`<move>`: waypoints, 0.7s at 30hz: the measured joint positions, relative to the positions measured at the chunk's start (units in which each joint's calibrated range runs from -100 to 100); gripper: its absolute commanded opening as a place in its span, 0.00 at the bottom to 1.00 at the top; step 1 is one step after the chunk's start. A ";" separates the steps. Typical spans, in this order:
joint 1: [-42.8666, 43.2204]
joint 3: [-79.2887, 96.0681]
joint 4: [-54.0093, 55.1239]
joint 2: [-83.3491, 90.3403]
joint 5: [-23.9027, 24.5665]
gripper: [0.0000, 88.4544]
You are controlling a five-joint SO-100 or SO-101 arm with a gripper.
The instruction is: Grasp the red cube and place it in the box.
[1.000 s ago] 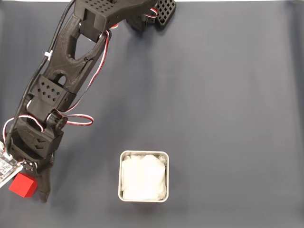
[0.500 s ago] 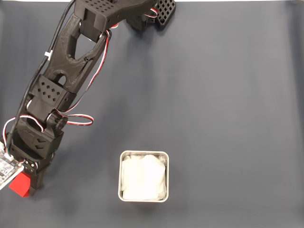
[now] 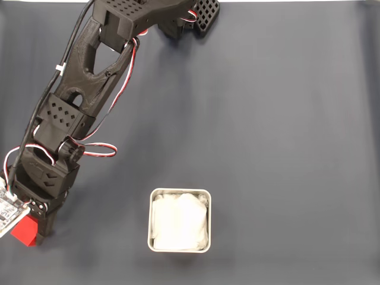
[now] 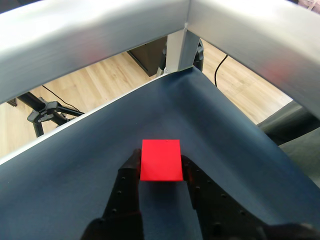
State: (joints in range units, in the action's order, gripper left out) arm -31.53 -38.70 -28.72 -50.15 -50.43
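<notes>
In the fixed view the red cube (image 3: pixel 21 233) sits at the far left near the front edge of the dark mat, partly covered by the black arm. My gripper (image 3: pixel 29 236) is shut on it, with a black finger (image 3: pixel 46 225) against its right side. The wrist view has the red cube (image 4: pixel 160 159) in the middle, squeezed between my gripper (image 4: pixel 160 161) fingers, one finger (image 4: pixel 131 167) on each side. Whether the cube is off the mat I cannot tell. The box (image 3: pixel 150 221), pale-rimmed and lined with crumpled white material, stands to the right of the cube, apart from it.
The arm's base (image 3: pixel 189 16) stands at the back edge. The arm stretches diagonally down the left side of the mat (image 3: pixel 279 130). In the wrist view an aluminium frame (image 4: pixel 180 45) rises at the mat's corner, close beyond the cube, with wooden floor behind.
A second ago the jaws stood apart around the cube. The right finger has swung in against it and the cube shifted slightly left. Nothing has moved in the last half second.
</notes>
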 measured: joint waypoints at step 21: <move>2.82 11.48 -3.02 14.07 0.00 0.05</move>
State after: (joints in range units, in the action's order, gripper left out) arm -28.71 -27.22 -31.74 -36.08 -50.43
